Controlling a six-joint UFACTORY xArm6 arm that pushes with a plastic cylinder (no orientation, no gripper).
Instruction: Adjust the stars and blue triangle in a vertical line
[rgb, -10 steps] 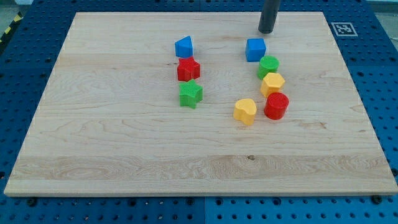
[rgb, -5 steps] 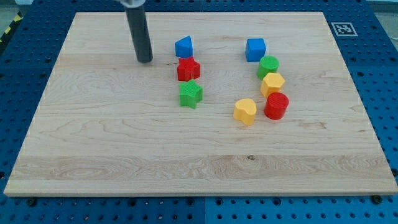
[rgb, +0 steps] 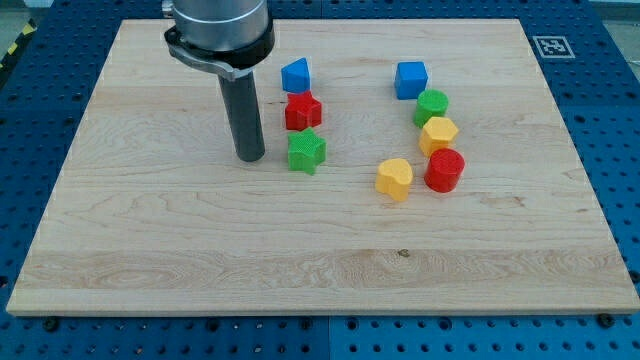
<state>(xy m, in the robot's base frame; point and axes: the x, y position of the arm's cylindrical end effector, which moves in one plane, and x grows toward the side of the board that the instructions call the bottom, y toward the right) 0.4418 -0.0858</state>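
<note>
While my tip sits just left of green star

A pale wooden bench lies on a blue perforated base; a fiducial marker sits top right.

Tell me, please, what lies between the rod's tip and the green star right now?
Nothing: in the camera view, only a short strip of bare wooden board separates my tip from the green star, which sits just to the tip's right in the view.
</note>
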